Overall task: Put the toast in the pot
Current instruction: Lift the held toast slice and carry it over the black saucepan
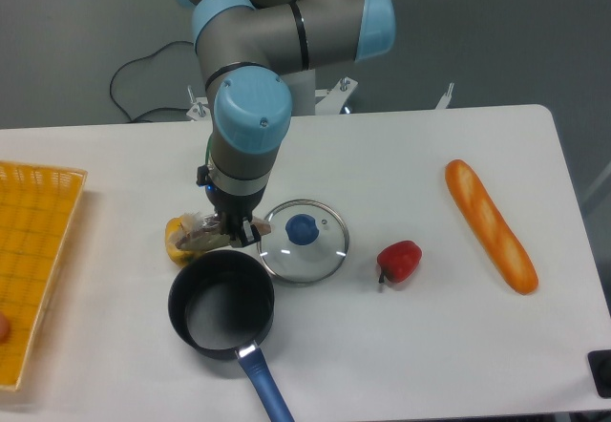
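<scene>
Gripper [232, 234]: you've got it pinched on the toast [203, 238], just above the pot's far rim.
Pot [221, 305]: right below, nothing in it, blue handle toward you.
Lid [305, 240]: just right of the gripper.
Pepper [177, 241]: yellow, behind the toast.

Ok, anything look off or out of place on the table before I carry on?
Nothing spilled or damaged. The glass lid lies flat on the table beside the pot, which is open and empty. The toast is tilted at the gripper, just behind the pot's rim, partly hiding a yellow pepper.
</scene>
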You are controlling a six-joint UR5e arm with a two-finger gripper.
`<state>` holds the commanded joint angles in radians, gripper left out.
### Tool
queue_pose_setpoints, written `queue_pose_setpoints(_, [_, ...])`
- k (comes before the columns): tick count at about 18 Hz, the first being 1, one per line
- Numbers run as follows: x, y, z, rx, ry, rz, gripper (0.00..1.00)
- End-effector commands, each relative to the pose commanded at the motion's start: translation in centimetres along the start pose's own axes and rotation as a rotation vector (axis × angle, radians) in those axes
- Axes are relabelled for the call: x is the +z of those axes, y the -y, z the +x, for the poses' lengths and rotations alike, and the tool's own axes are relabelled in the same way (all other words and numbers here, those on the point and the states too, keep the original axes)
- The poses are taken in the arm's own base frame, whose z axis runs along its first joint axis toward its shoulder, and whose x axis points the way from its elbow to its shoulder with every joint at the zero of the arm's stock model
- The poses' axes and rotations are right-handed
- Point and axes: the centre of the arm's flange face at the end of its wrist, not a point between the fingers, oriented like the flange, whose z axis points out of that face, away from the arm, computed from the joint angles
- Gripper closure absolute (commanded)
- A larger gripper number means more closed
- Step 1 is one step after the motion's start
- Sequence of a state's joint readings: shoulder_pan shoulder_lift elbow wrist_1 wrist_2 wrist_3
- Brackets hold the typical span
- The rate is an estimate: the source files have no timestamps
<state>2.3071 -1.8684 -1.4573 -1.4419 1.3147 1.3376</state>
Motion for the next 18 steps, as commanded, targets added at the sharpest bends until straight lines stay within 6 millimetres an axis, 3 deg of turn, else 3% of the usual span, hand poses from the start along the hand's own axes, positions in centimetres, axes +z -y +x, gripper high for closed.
queue_pose_setpoints(10, [-1.0,-0.8,-0.5,-0.027,0.007,0.063,0.79])
queue_pose_setpoints(18, [-1.8,-0.2,-1.0,-0.05,0.05,0.102,0.79])
